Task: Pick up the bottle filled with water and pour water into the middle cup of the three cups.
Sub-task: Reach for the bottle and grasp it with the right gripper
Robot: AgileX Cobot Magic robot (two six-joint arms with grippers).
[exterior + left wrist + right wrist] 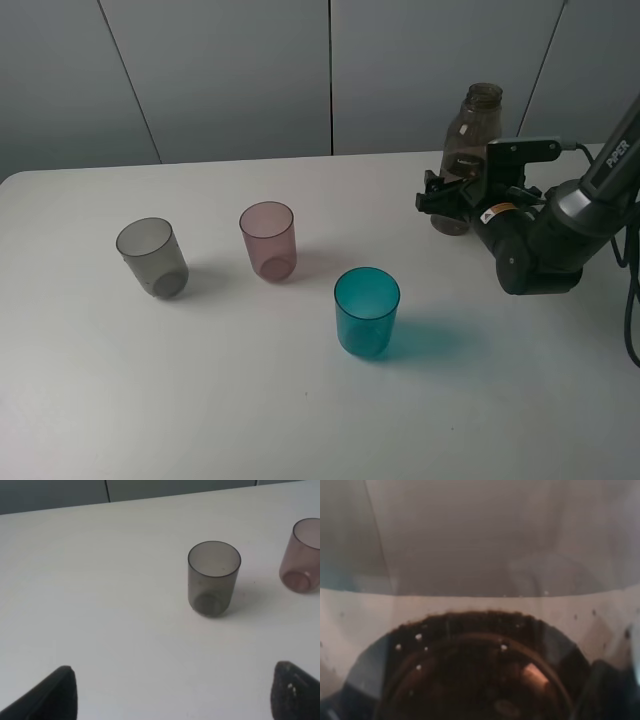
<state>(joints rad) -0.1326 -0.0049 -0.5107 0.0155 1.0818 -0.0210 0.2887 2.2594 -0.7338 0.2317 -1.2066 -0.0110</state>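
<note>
The smoky-brown bottle (480, 125) stands upright at the back right of the white table (250, 400), uncapped. My right gripper (448, 196) reaches in at its lower body, with dark fingers beside the bottle; how tightly they press is not clear. The bottle (480, 555) fills the right wrist view, water in its lower part. The three cups stand in a row: grey cup (152, 258), pink middle cup (268, 240), teal cup (366, 312). My left gripper (172, 700) is open and empty, short of the grey cup (214, 577), with the pink cup (302, 555) beyond.
A grey panelled wall (250, 70) runs behind the table's far edge. The right arm (560, 225) and its cable (632, 300) occupy the right side. White tabletop lies in front of the cups.
</note>
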